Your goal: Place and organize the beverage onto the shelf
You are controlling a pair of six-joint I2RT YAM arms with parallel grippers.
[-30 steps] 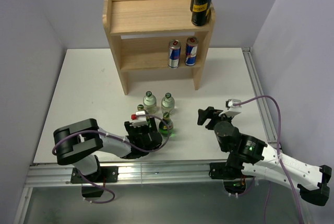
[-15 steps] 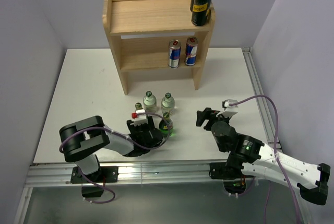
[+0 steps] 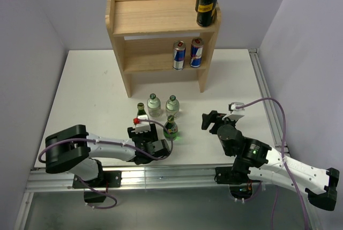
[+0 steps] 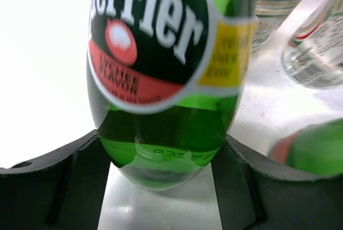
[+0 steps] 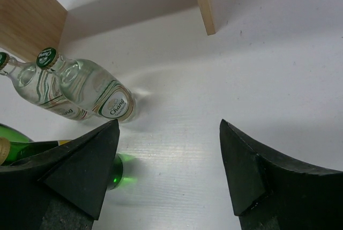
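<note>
White table (image 3: 86, 90) between pale walls carries everything we see. At its near edge the left gripper (image 4: 161, 152) is clamped on a green Perrier bottle (image 4: 161, 80). Its black fingers (image 4: 59, 182) press the lower body of the bottle from both sides, and the bottle stands upright between them. We cannot tell if the base touches the table.

Just to the right of this bottle, and a little behind it, stand two clear bottles (image 3: 154, 104), close together. A second green bottle (image 3: 171, 126) stands near them, on the side closer to the arms.

The right gripper (image 5: 169, 133) hangs well above bare table to the right of the bottles, with its jaws apart and nothing between them. It does not touch any bottle.

The shelf (image 3: 155, 18) stands at the far side of the table, well apart from both grippers and beyond the group of bottles. On its top tier two black cans (image 3: 207, 3) stand at the right end, one behind the other. On the lower tier two blue and silver cans (image 3: 179, 55) stand side by side, also toward the right.
</note>
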